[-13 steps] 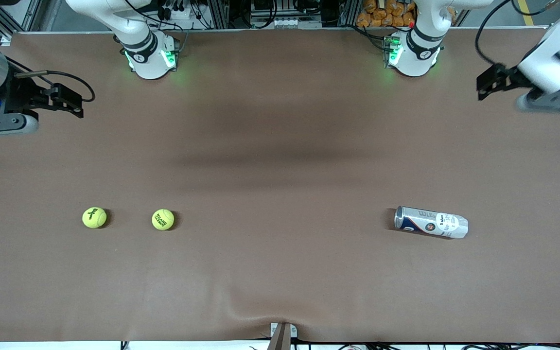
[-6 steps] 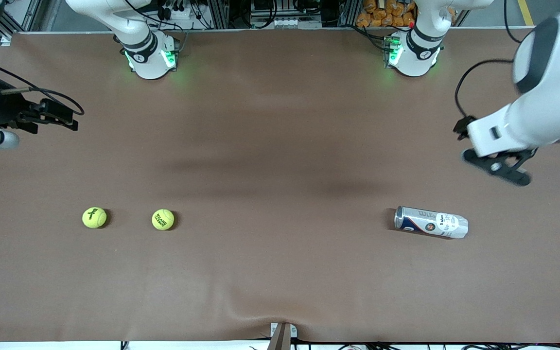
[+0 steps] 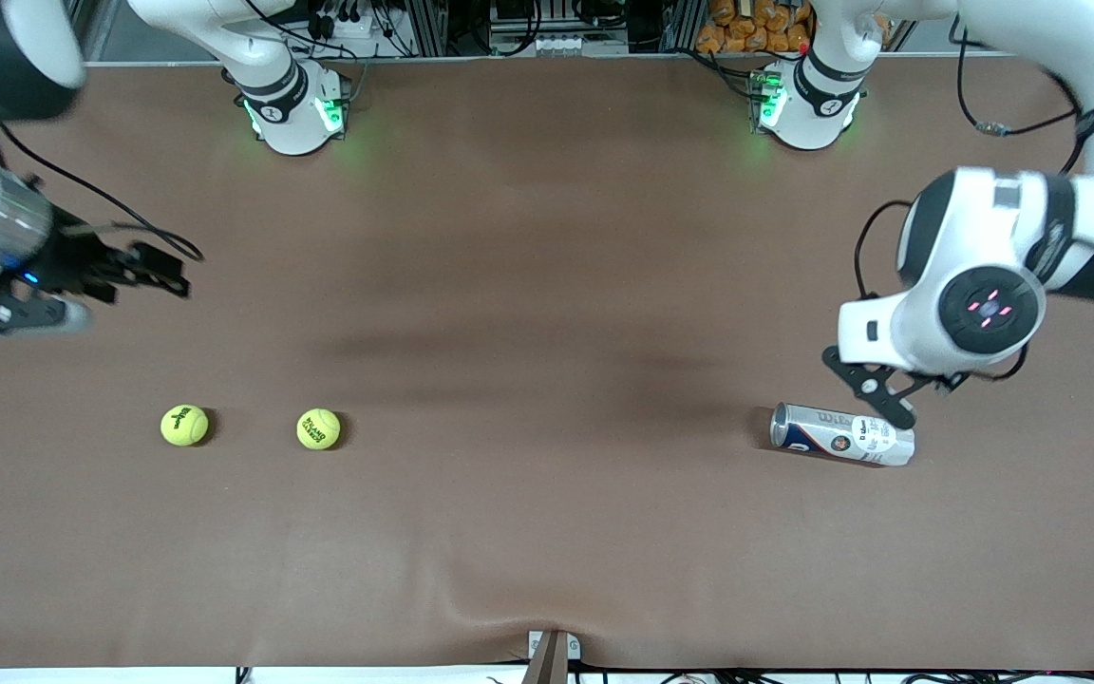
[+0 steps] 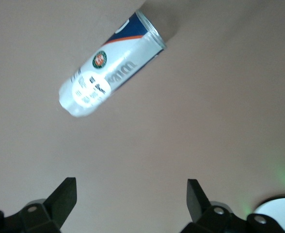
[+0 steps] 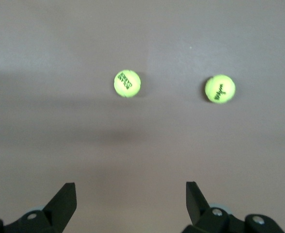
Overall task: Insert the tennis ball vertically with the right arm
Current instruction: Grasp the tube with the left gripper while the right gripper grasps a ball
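Two yellow tennis balls (image 3: 184, 425) (image 3: 318, 428) lie side by side on the brown table toward the right arm's end; the right wrist view shows both (image 5: 127, 83) (image 5: 220, 89). A silver and blue ball can (image 3: 841, 434) (image 4: 108, 73) lies on its side toward the left arm's end, its open rim facing the table's middle. My right gripper (image 3: 10, 313) (image 5: 130, 194) hangs open and empty above the table's edge, apart from the balls. My left gripper (image 3: 875, 385) (image 4: 131, 194) hovers open and empty high above the table near the can, touching nothing.
The brown mat (image 3: 547, 313) covers the whole table and has a raised wrinkle at its front edge (image 3: 547, 608). The two arm bases (image 3: 295, 109) (image 3: 803, 104) stand along the edge farthest from the front camera. Cables trail from both wrists.
The left arm has swung down from the table's corner to a place near the can, still high above the table. The right arm has shifted a little lower, toward the balls. Balls and can have not moved.
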Controlling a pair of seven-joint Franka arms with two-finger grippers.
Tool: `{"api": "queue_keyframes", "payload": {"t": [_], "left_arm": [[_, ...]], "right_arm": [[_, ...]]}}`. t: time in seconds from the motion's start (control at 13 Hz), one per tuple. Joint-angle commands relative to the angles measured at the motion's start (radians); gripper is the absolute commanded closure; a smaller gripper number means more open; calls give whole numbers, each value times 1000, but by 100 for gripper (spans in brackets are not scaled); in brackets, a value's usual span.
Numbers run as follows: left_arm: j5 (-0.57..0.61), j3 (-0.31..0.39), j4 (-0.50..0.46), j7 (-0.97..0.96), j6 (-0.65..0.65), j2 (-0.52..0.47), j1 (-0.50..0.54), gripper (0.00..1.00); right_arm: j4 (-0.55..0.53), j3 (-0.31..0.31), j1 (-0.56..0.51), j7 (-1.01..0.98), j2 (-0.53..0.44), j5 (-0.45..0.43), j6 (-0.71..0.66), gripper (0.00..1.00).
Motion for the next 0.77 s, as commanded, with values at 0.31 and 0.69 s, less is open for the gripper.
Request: {"api": "queue_keyframes", "payload": {"t": [0.31, 0.69], "left_arm": [[143, -3, -37, 298, 280, 177, 5, 0], [227, -3, -43, 362, 409, 256, -1, 0]], "right_arm": [[-206, -3, 47, 8, 23, 43, 239, 0], [-228, -3, 74, 8, 163, 75, 450, 0]]}}
